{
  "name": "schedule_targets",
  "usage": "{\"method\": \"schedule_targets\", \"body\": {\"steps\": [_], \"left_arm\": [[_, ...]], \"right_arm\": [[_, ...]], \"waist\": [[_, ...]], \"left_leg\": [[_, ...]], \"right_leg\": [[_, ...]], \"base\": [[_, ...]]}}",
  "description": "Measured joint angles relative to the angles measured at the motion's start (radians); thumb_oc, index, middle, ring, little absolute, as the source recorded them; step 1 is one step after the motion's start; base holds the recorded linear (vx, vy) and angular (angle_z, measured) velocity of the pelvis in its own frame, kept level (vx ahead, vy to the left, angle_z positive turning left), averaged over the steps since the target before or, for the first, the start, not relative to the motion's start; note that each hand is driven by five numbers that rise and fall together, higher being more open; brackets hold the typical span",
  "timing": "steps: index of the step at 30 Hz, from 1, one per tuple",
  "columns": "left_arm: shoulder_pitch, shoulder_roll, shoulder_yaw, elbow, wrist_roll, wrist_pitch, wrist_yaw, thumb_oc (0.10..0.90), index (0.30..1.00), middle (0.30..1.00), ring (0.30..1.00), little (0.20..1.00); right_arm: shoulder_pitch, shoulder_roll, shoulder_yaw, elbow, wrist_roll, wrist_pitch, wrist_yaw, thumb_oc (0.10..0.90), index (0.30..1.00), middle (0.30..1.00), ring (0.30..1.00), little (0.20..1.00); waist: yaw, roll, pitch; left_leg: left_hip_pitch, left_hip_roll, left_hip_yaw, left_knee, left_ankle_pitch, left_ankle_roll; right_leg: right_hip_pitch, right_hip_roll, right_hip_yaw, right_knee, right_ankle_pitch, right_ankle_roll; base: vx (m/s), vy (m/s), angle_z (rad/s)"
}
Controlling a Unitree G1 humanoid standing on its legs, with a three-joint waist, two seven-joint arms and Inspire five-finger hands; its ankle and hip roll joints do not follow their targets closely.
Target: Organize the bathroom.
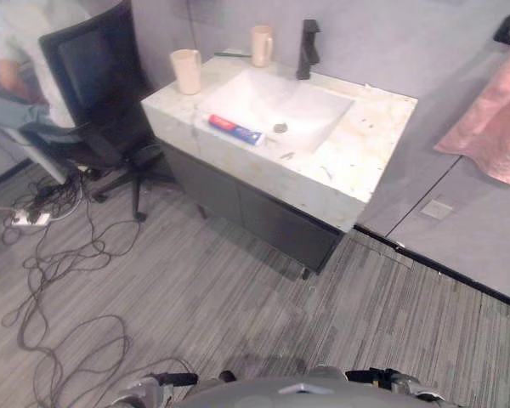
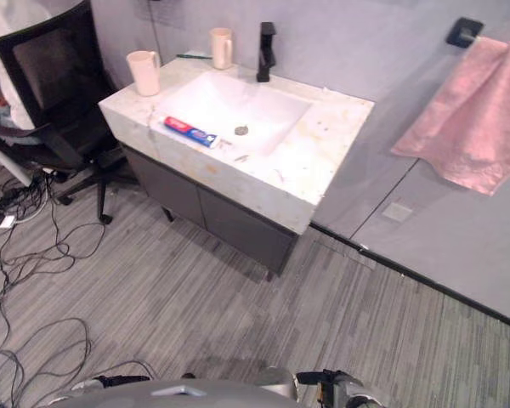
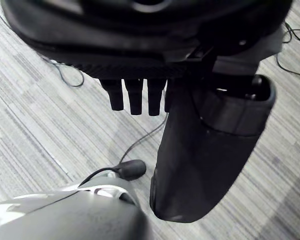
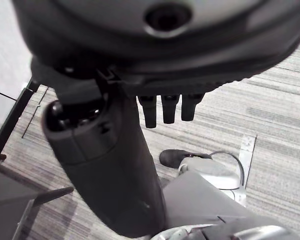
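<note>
A marble vanity (image 1: 370, 149) with a white basin (image 1: 302, 106) stands against the wall ahead of me. A red, white and blue toothpaste tube (image 1: 235, 129) lies on the counter's front rim, before the basin. One cream cup (image 1: 187, 71) stands on the counter's left corner, a second cup (image 1: 261, 45) at the back beside the black faucet (image 1: 307, 49). A toothbrush (image 1: 231, 54) lies between the cups. A pink towel (image 2: 467, 119) hangs on the wall to the right. My left hand (image 3: 135, 97) and right hand (image 4: 165, 107) hang over the floor, fingers straight, holding nothing.
A black office chair (image 1: 93, 85) with a seated person (image 1: 17, 51) is left of the vanity. Loose cables (image 1: 51, 280) and a power strip (image 1: 25, 218) lie on the striped floor at the left. A dark cabinet (image 1: 263, 217) sits under the counter.
</note>
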Motion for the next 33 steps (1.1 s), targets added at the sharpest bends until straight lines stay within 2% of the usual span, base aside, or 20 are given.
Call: {"method": "schedule_targets", "body": {"steps": [3, 5, 7, 9, 10, 11, 13, 16, 18, 19, 20, 21, 22, 23, 25, 26, 28, 29, 32, 33], "left_arm": [[-0.004, 0.015, -0.001, 0.020, 0.002, 0.002, 0.024, 0.800, 0.900, 0.900, 0.900, 0.900], [-0.004, 0.012, -0.014, 0.019, 0.006, -0.004, 0.036, 0.800, 0.900, 0.900, 0.900, 0.900], [0.014, -0.012, -0.033, 0.017, -0.003, -0.013, 0.043, 0.800, 0.900, 0.900, 0.900, 0.900], [-0.007, -0.034, -0.049, 0.037, 0.006, -0.025, 0.044, 0.800, 0.900, 0.900, 0.900, 0.900], [-0.020, -0.027, -0.067, 0.048, 0.011, -0.025, 0.048, 0.800, 0.900, 0.900, 0.900, 0.900], [-0.027, -0.018, -0.067, 0.049, 0.011, -0.025, 0.048, 0.800, 0.900, 0.900, 0.900, 0.900], [-0.038, 0.010, -0.068, 0.049, 0.011, -0.028, 0.051, 0.800, 0.900, 0.900, 0.900, 0.900], [-0.043, 0.000, -0.078, 0.051, 0.011, -0.020, 0.060, 0.800, 0.900, 0.900, 0.900, 0.900], [-0.043, -0.005, -0.077, 0.049, 0.011, -0.020, 0.059, 0.800, 0.900, 0.900, 0.900, 0.900], [-0.045, -0.027, -0.071, 0.044, 0.011, -0.023, 0.062, 0.800, 0.900, 0.900, 0.900, 0.900], [-0.040, -0.046, -0.057, 0.046, 0.004, -0.020, 0.058, 0.800, 0.900, 0.900, 0.900, 0.900], [-0.039, -0.052, -0.054, 0.046, 0.008, -0.019, 0.055, 0.800, 0.900, 0.900, 0.900, 0.900], [-0.044, -0.057, -0.054, 0.044, 0.011, -0.022, 0.058, 0.800, 0.900, 0.900, 0.900, 0.900], [-0.055, -0.047, -0.057, 0.031, 0.015, -0.029, 0.061, 0.800, 0.900, 0.900, 0.900, 0.900], [-0.061, -0.040, -0.058, 0.009, 0.033, -0.040, 0.063, 0.800, 0.900, 0.900, 0.900, 0.900], [-0.069, -0.038, -0.059, -0.005, 0.052, -0.053, 0.062, 0.800, 0.900, 0.900, 0.900, 0.900], [-0.079, -0.041, -0.069, 0.000, 0.087, -0.061, 0.059, 0.800, 0.900, 0.900, 0.900, 0.900], [-0.087, -0.042, -0.073, 0.004, 0.091, -0.065, 0.058, 0.800, 0.900, 0.900, 0.900, 0.900], [-0.098, -0.058, -0.070, 0.007, 0.093, -0.063, 0.063, 0.800, 0.900, 0.900, 0.900, 0.900], [-0.097, -0.064, -0.071, 0.006, 0.093, -0.063, 0.062, 0.800, 0.900, 0.900, 0.900, 0.900]], "right_arm": [[-0.022, 0.010, 0.021, -0.012, -0.059, 0.004, 0.019, 0.800, 0.900, 0.900, 0.900, 0.900], [-0.025, 0.010, 0.025, -0.021, -0.085, 0.005, 0.024, 0.800, 0.900, 0.900, 0.900, 0.900], [-0.019, -0.027, 0.024, -0.020, -0.115, 0.009, 0.028, 0.800, 0.900, 0.900, 0.900, 0.900], [-0.019, -0.070, 0.053, -0.019, -0.113, 0.024, 0.042, 0.800, 0.900, 0.900, 0.900, 0.900], [-0.012, -0.057, 0.066, 0.001, -0.110, 0.044, 0.042, 0.800, 0.900, 0.900, 0.900, 0.900], [-0.011, -0.042, 0.068, 0.005, -0.108, 0.058, 0.047, 0.800, 0.900, 0.900, 0.900, 0.900], [-0.007, 0.005, 0.070, 0.009, -0.101, 0.078, 0.060, 0.800, 0.900, 0.900, 0.900, 0.900], [0.006, 0.041, 0.069, -0.001, -0.100, 0.080, 0.066, 0.800, 0.900, 0.900, 0.900, 0.900], [0.030, 0.056, 0.063, 0.000, -0.100, 0.086, 0.067, 0.800, 0.900, 0.900, 0.900, 0.900], [0.034, 0.050, 0.061, 0.013, -0.103, 0.086, 0.063, 0.800, 0.900, 0.900, 0.900, 0.900], [0.030, 0.030, 0.065, 0.008, -0.103, 0.086, 0.063, 0.800, 0.900, 0.900, 0.900, 0.900], [0.032, 0.017, 0.065, 0.005, -0.102, 0.086, 0.064, 0.800, 0.900, 0.900, 0.900, 0.900], [0.034, -0.005, 0.064, -0.001, -0.101, 0.087, 0.064, 0.800, 0.900, 0.900, 0.900, 0.900], [0.037, -0.010, 0.062, -0.002, -0.099, 0.086, 0.059, 0.800, 0.900, 0.900, 0.900, 0.900], [0.052, -0.014, 0.060, -0.001, -0.094, 0.096, 0.057, 0.800, 0.900, 0.900, 0.900, 0.900], [0.063, -0.018, 0.048, 0.001, -0.090, 0.115, 0.054, 0.800, 0.900, 0.900, 0.900, 0.900], [0.075, -0.018, 0.037, 0.004, -0.067, 0.127, 0.052, 0.800, 0.900, 0.900, 0.900, 0.900], [0.077, -0.015, 0.025, 0.004, -0.065, 0.133, 0.057, 0.800, 0.900, 0.900, 0.900, 0.900], [0.052, -0.019, 0.026, 0.003, -0.022, 0.127, 0.045, 0.800, 0.900, 0.900, 0.900, 0.900], [0.031, -0.019, 0.025, 0.005, -0.012, 0.126, 0.043, 0.800, 0.900, 0.900, 0.900, 0.900]], "waist": [[0.001, -0.004, -0.009], [0.007, -0.015, -0.010], [0.015, 0.022, -0.010], [-0.013, 0.069, -0.013], [-0.049, 0.095, -0.011], [-0.065, 0.110, -0.013], [-0.059, 0.079, -0.002], [-0.081, 0.042, 0.002], [-0.096, -0.019, -0.011], [-0.095, -0.036, 0.001], [-0.092, -0.031, 0.004], [-0.096, -0.025, 0.008], [-0.124, 0.015, 0.007], [-0.143, 0.028, 0.006], [-0.162, 0.028, 0.006], [-0.176, 0.017, -0.007], [-0.196, 0.025, -0.012], [-0.198, 0.022, -0.010], [-0.190, 0.012, -0.003], [-0.172, 0.010, -0.001]], "left_leg": [[0.007, -0.006, -0.040, -0.039, 0.012, 0.036], [0.013, -0.038, -0.060, -0.059, 0.017, 0.047], [0.022, -0.032, -0.074, -0.054, -0.006, 0.044], [0.025, -0.027, -0.176, -0.049, -0.032, 0.060], [0.008, 0.013, -0.267, -0.049, -0.022, 0.075], [0.009, 0.023, -0.301, -0.051, -0.020, 0.079], [0.003, 0.014, -0.319, -0.057, -0.010, 0.096], [-0.018, 0.000, -0.349, -0.054, -0.036, 0.080], [-0.008, -0.049, -0.347, -0.057, -0.044, 0.059], [-0.018, -0.075, -0.282, 0.040, -0.069, 0.029], [-0.033, -0.090, -0.202, 0.161, -0.126, 0.038], [-0.020, -0.090, -0.190, 0.183, -0.149, 0.038], [0.005, -0.077, -0.194, 0.161, -0.183, 0.050], [0.041, -0.070, -0.228, 0.105, -0.224, 0.060], [0.066, -0.071, -0.264, 0.063, -0.215, 0.054], [0.082, -0.074, -0.292, 0.047, -0.198, 0.041], [0.053, -0.058, -0.314, 0.131, -0.223, -0.038], [0.007, -0.061, -0.323, 0.256, -0.227, -0.074], [-0.202, -0.081, -0.314, 0.690, -0.185, -0.186], [-0.236, -0.072, -0.306, 0.744, -0.182, -0.176]], "right_leg": [[-0.029, 0.039, 0.004, -0.067, -0.012, 0.037], [-0.049, 0.026, 0.002, -0.075, 0.136, 0.029], [-0.061, 0.018, 0.012, -0.004, 0.150, 0.026], [-0.134, 0.037, 0.167, 0.200, 0.160, 0.019], [-0.172, 0.140, 0.268, 0.264, 0.040, 0.019], [-0.178, 0.181, 0.282, 0.259, 0.010, 0.013], [-0.218, 0.229, 0.279, 0.201, -0.028, 0.014], [-0.230, 0.296, 0.268, -0.053, -0.040, 0.002], [-0.201, 0.271, 0.271, -0.183, -0.055, 0.045], [-0.201, 0.241, 0.264, -0.175, 0.019, 0.063], [-0.191, 0.234, 0.265, -0.157, 0.021, 0.066], [-0.179, 0.242, 0.256, -0.155, 0.021, 0.066], [-0.162, 0.277, 0.238, -0.145, 0.022, 0.060], [-0.157, 0.303, 0.246, -0.113, 0.021, 0.037], [-0.164, 0.315, 0.260, -0.071, 0.000, 0.009], [-0.166, 0.321, 0.276, -0.055, 0.008, -0.026], [-0.111, 0.334, 0.295, -0.113, 0.006, -0.063], [-0.071, 0.332, 0.295, -0.161, 0.014, -0.068], [-0.006, 0.321, 0.299, -0.235, 0.052, -0.150], [0.003, 0.319, 0.318, -0.235, 0.050, -0.171]], "base": [[0.01, 0.373, 0.37], [0.05, 0.411, 0.50], [0.13, 0.380, 0.49], [0.16, 0.243, 1.24], [0.11, 0.124, 1.54], [0.16, 0.153, 1.68], [0.29, 0.154, 0.87], [0.32, 0.116, 0.72], [0.39, 0.090, 0.85], [0.42, 0.072, 0.22], [0.35, 0.054, 0.00], [0.34, 0.047, 0.08], [0.36, 0.061, 0.52], [0.36, 0.060, 0.68], [0.24, 0.030, 0.66], [0.35, 0.024, 0.70], [0.30, 0.026, 0.65], [0.23, 0.035, 0.31], [0.23, 0.058, -0.06], [0.21, 0.097, -0.34]]}}
